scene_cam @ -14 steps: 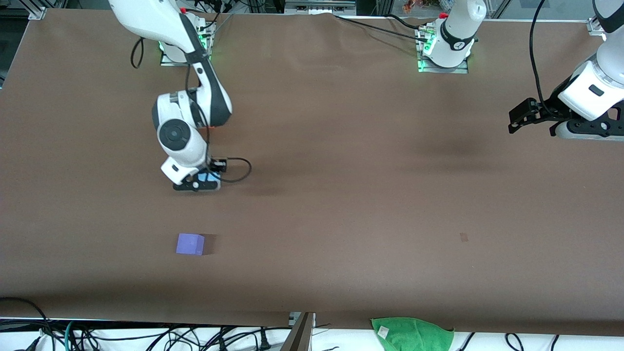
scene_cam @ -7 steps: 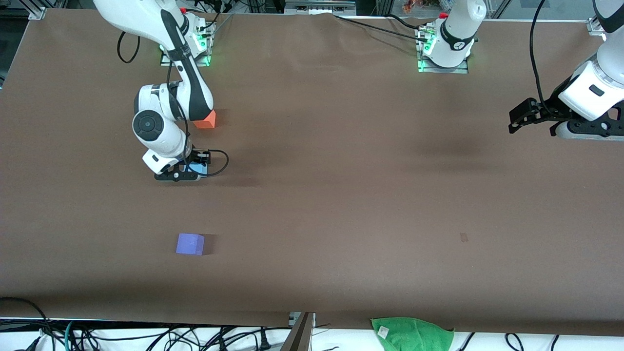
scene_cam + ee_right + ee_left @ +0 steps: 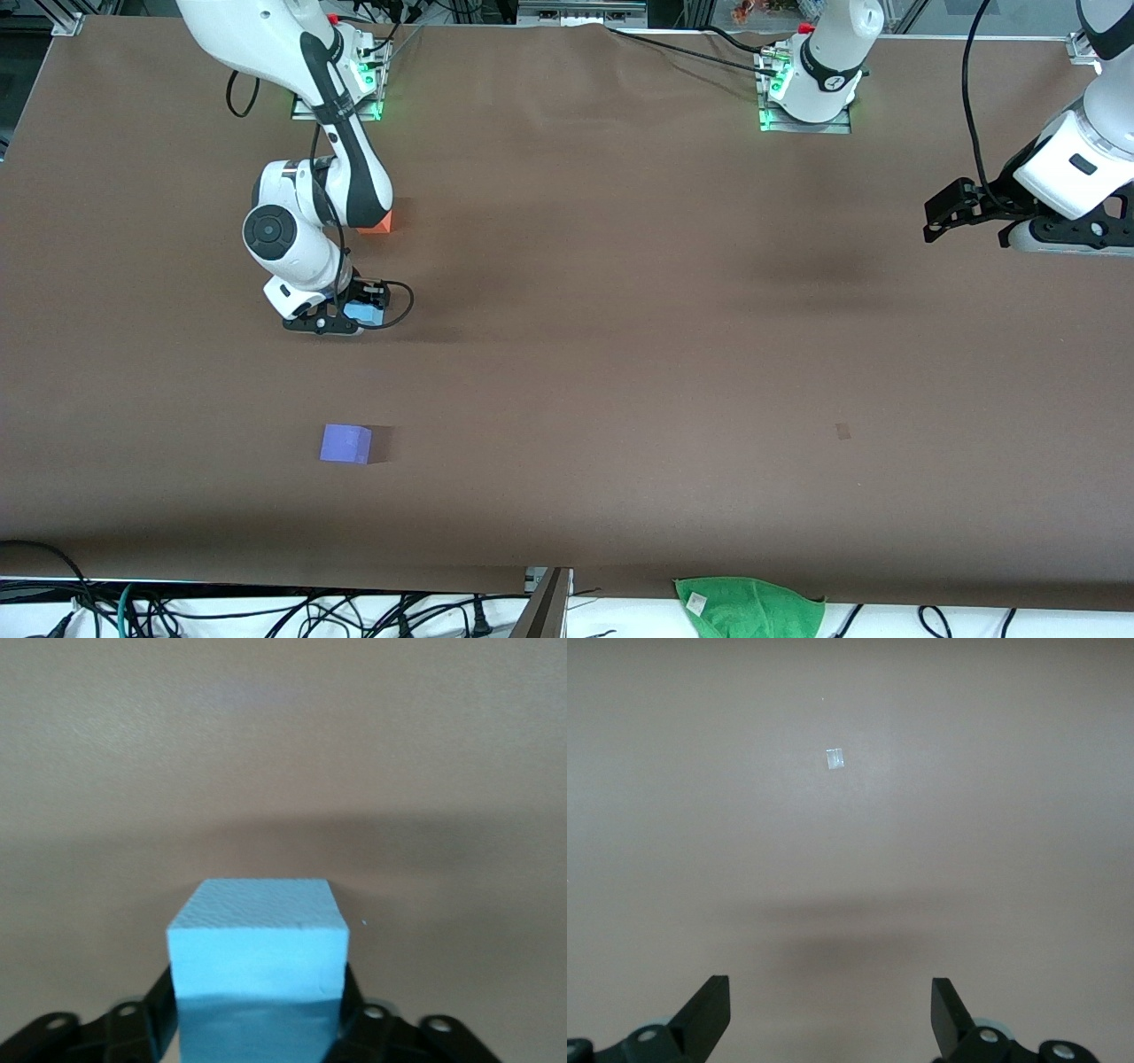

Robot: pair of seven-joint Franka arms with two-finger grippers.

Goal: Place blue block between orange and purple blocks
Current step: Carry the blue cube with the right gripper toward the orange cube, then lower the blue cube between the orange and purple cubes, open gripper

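My right gripper [image 3: 353, 317] is opening around the blue block [image 3: 363, 312], a light sky-blue cube that fills the space between its fingers in the right wrist view [image 3: 257, 943]. It is down on the table between the other two cubes. The orange block [image 3: 379, 222] sits farther from the front camera, partly hidden by the right arm. The purple block [image 3: 345, 443] sits nearer the front camera. My left gripper [image 3: 941, 215] is open and empty, up over the table's left-arm end, waiting; its fingertips [image 3: 709, 1014] stand wide apart over bare table.
A green cloth [image 3: 749, 606] lies past the table's front edge. A small pale mark [image 3: 842, 431] is on the brown table, also in the left wrist view [image 3: 834, 758]. Cables run along the front edge.
My right arm first swung toward the right arm's end of the table, uncovering the orange block, then eased back a little with the blue block. The left arm has not moved.
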